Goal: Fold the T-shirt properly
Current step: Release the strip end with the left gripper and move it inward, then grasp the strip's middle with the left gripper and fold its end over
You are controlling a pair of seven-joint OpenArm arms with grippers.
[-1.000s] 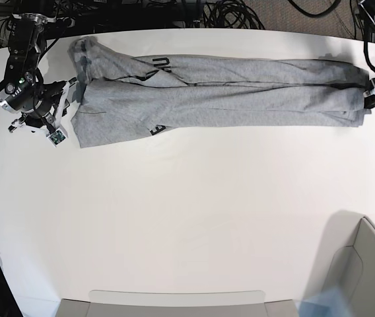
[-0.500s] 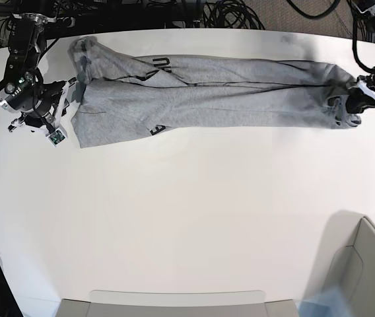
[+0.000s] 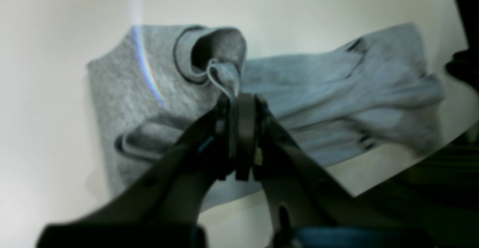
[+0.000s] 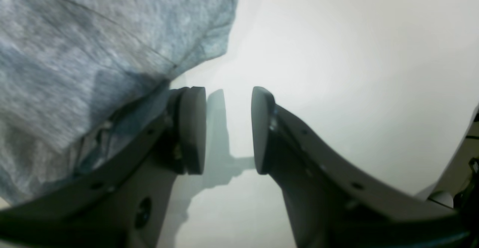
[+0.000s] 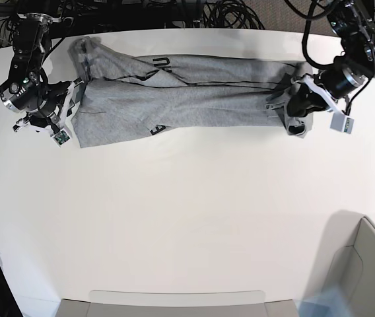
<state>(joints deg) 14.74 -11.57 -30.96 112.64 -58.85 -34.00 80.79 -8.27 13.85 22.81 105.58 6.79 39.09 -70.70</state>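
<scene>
Lying as a long narrow band on the counter (image 5: 187, 218), the shirt (image 5: 194, 92) looks folded lengthwise already; crosswise folds remain. The left hand (image 3: 239, 135) pinches its end; the right hand (image 4: 228, 128) gapes empty beside the other end.

free: table (image 5: 187, 218) front (wide) | blocked: T-shirt (image 5: 194, 92) along back
</scene>
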